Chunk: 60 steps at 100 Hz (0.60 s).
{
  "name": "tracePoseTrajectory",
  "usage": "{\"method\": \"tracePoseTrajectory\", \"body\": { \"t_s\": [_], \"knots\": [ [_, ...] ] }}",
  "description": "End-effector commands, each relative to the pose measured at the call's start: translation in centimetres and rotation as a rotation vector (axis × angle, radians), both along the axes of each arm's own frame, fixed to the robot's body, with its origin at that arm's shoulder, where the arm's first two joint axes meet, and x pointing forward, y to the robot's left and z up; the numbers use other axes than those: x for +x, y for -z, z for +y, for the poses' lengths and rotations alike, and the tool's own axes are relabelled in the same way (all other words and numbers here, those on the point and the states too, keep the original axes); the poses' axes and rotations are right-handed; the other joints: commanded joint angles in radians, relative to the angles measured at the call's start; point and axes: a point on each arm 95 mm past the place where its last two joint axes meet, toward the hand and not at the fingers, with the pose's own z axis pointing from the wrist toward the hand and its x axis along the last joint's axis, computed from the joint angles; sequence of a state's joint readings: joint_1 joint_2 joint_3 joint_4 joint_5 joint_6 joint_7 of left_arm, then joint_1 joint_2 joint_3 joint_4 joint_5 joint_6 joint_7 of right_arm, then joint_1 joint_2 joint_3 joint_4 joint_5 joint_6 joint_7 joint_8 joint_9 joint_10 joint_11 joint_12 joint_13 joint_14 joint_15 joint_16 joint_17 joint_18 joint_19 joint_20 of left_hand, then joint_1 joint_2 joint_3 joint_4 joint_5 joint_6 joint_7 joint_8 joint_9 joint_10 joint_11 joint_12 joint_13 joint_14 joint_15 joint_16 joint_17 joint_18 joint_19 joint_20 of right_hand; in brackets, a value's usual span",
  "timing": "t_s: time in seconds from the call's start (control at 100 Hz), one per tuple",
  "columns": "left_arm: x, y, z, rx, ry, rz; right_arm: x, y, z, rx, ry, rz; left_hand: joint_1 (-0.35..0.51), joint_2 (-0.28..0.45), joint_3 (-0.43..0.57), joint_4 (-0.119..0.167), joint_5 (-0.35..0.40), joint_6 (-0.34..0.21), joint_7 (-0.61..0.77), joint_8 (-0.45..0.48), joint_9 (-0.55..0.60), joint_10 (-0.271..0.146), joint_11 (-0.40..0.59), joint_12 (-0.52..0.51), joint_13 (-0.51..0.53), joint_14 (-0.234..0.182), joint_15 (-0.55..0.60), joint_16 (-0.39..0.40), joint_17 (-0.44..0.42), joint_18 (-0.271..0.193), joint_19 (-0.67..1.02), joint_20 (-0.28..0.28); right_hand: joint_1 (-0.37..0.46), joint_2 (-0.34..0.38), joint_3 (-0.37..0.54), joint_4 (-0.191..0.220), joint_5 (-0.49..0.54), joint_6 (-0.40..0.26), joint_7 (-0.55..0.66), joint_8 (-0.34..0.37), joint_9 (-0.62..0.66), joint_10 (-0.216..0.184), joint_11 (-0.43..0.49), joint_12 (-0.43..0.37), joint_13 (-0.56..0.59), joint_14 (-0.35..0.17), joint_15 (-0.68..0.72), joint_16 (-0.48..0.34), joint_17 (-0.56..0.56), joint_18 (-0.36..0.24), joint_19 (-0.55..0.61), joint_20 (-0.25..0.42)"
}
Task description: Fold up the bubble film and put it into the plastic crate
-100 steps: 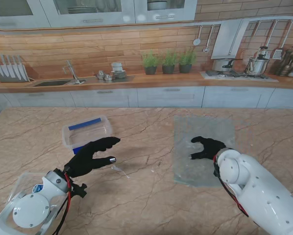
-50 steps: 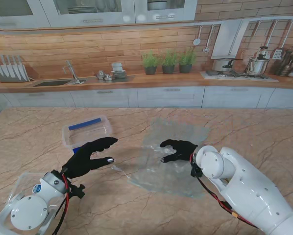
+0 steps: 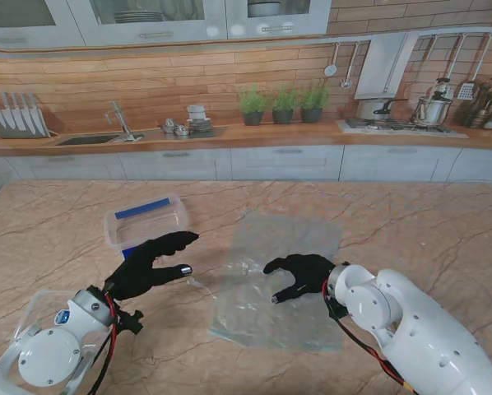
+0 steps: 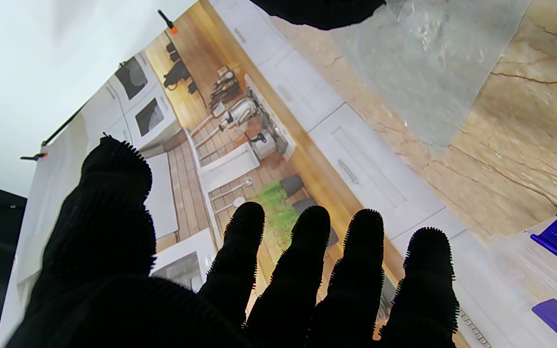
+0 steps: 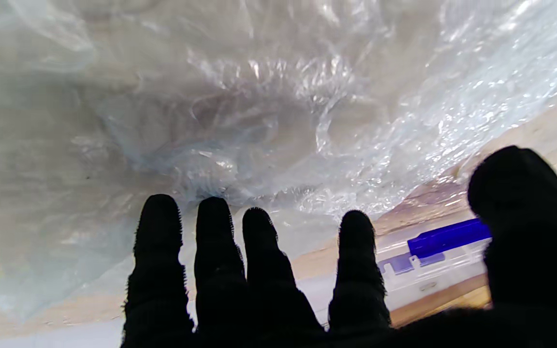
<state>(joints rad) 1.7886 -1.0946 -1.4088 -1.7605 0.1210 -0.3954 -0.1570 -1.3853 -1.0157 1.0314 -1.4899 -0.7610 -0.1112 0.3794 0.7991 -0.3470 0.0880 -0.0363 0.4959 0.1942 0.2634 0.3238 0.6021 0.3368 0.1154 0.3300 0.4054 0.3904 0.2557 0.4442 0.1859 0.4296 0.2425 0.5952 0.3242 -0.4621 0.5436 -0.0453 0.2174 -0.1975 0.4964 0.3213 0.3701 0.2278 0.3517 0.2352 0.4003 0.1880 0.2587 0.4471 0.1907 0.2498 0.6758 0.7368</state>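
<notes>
Glossy white rounded arm shells, black knit-gloved left hand point(image 3: 151, 262) and right hand point(image 3: 299, 272), red-and-black wrist cables

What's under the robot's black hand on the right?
The bubble film lies flat under the right hand, with the marble table showing through it. Whether the fingers press on it is hidden.

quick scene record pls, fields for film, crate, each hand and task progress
bubble film: spread flat on the marble table, unfolded, lightly wrinkled
plastic crate: clear with blue parts, on the robot's left, apart from the film; no film in it
left hand: open, fingers spread, between crate and film, holding nothing
right hand: over the film, fingers spread; contact unclear
task progress: no fold made yet
</notes>
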Motion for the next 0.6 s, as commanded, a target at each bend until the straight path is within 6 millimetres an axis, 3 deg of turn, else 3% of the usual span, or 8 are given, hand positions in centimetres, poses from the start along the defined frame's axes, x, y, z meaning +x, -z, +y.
{"method": "tracePoseTrajectory", "body": {
  "t_s": [0.0,0.26,0.59],
  "knots": [
    [-0.2,0.3,-0.2,0.0,0.004,0.016,-1.2,1.6,-0.3,-0.027,-0.022,0.038,0.001,0.025,-0.015,0.004,0.019,-0.045,-0.023,-0.002,0.006,-0.023,-0.015,-0.002,0.015,-0.012,-0.006,-0.002,0.004,0.007,-0.011,0.009,-0.005,0.032,-0.009,-0.012,0.025,-0.02,0.008,0.012,0.015,-0.017,-0.012,0.008,0.093,-0.017,0.063,0.025,-0.013,0.028,-0.034,-0.005],
    [-0.2,0.4,-0.2,0.002,0.007,0.022,-2.0,1.5,-0.5,-0.068,-0.116,0.008,0.007,0.033,-0.028,0.003,0.033,-0.047,-0.021,0.001,0.012,-0.021,-0.014,-0.002,0.016,-0.012,-0.006,-0.002,0.004,0.008,-0.012,0.01,-0.016,0.061,-0.013,-0.013,0.231,-0.03,0.065,0.068,0.058,-0.037,-0.022,0.01,0.094,-0.028,0.028,0.014,-0.012,0.036,-0.087,0.016],
    [-0.1,0.4,-0.4,0.005,0.003,0.034,-2.7,0.9,-0.1,-0.071,-0.149,0.014,0.015,0.045,-0.043,0.005,0.034,-0.045,-0.025,0.002,0.01,-0.021,-0.016,-0.002,0.015,-0.011,-0.004,-0.001,0.005,0.001,-0.011,0.011,-0.018,0.106,-0.024,-0.011,0.226,-0.005,0.025,0.098,0.046,-0.022,-0.044,0.011,0.089,-0.025,0.012,0.012,-0.007,0.035,-0.113,0.037]
  ]
}}
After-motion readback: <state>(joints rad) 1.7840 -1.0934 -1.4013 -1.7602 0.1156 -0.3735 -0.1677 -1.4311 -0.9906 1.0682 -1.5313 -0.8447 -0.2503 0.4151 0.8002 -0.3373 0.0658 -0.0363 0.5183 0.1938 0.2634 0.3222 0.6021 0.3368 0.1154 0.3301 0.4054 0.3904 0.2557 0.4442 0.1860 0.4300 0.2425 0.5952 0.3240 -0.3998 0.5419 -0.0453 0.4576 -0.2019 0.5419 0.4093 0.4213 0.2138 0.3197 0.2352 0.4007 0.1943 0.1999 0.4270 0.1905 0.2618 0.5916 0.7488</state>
